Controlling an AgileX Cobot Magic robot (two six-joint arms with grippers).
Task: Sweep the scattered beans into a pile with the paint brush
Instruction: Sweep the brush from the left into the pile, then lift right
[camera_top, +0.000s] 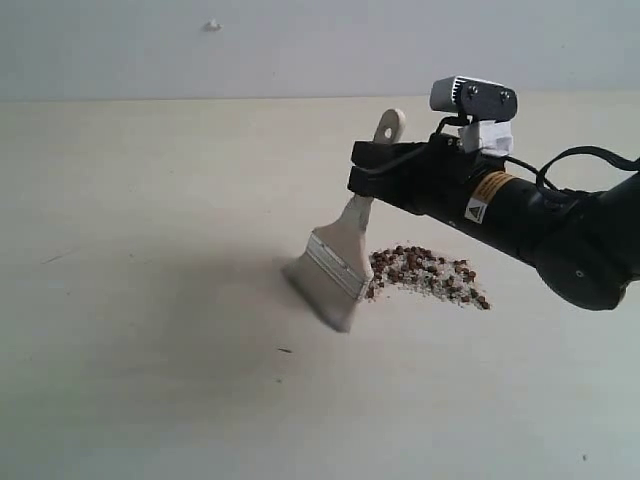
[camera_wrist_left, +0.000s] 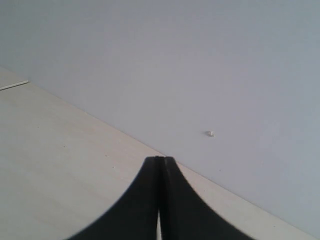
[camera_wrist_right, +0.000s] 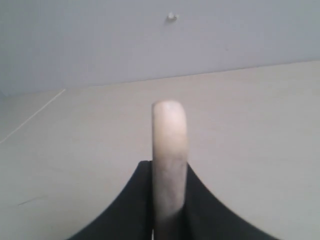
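The paint brush (camera_top: 345, 252) hangs tilted over the pale table, with its bristles (camera_top: 318, 296) low at the left and its holed handle end up. My right gripper (camera_top: 372, 170) is shut on the cream handle (camera_wrist_right: 169, 145), which stands between its two black fingers (camera_wrist_right: 135, 200). The beans (camera_top: 428, 274) lie in a short curved band of dark reddish pellets and whitish crumbs just right of the ferrule. My left gripper (camera_wrist_left: 160, 160) is shut with nothing in it and faces the wall; it does not show in the exterior view.
The pale table (camera_top: 150, 330) runs back to a grey wall (camera_top: 300, 40) that carries a small white mark (camera_top: 212, 25). A tiny dark speck (camera_top: 285, 350) lies on the table in front of the brush.
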